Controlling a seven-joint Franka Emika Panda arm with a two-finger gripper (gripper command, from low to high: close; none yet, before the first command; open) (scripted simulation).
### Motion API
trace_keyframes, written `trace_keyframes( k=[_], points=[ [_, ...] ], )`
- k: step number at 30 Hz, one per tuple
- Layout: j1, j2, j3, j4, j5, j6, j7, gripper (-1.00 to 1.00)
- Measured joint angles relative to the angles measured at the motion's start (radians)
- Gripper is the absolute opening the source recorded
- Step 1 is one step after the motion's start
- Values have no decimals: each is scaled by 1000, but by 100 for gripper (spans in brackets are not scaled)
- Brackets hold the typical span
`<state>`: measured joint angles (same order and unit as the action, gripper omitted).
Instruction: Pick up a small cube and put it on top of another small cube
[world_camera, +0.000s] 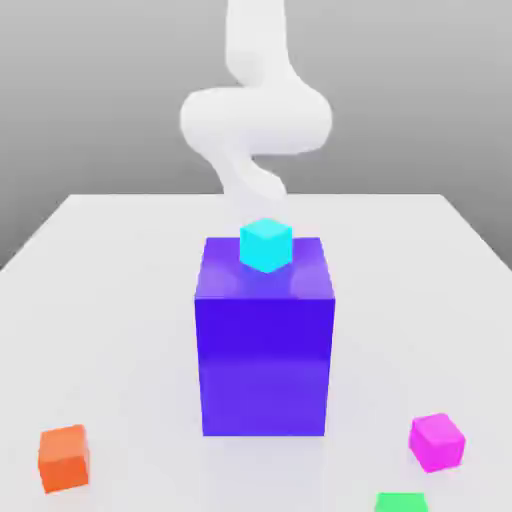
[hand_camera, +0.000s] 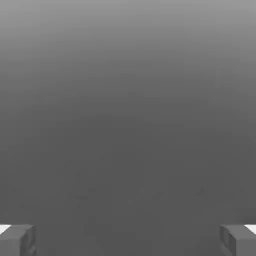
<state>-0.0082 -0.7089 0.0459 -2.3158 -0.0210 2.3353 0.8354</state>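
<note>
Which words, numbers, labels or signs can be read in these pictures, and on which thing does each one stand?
There are none to read.
The big purple block, the light blue cube on top of it, the orange cube, the pink cube and the green cube all have plain faces.
The white table and the robot arm carry no marks either.

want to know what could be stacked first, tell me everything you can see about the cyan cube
The cyan cube is a small, smooth, bright turquoise block with sharp edges and a slightly glossy look. It sits upright on the top face of the tall blue-purple block, near that face's middle and roughly centred across it. Only the block beneath touches it. The white arm rises behind it in the exterior view, apart from it.
</note>
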Motion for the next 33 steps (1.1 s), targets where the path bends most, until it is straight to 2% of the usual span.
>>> trace_keyframes(
  k=[10,18,27,31,32,33],
  points=[
    [-17,368,176,-64,-105,143,157,0],
    [26,659,267,-113,-200,254,290,0],
    [121,971,306,-166,-227,394,380,0],
    [195,1117,219,-137,-322,498,456,0],
    [217,1144,194,-131,-335,520,466,-100],
    [217,1144,194,-131,-335,520,466,-100]
  ],
)
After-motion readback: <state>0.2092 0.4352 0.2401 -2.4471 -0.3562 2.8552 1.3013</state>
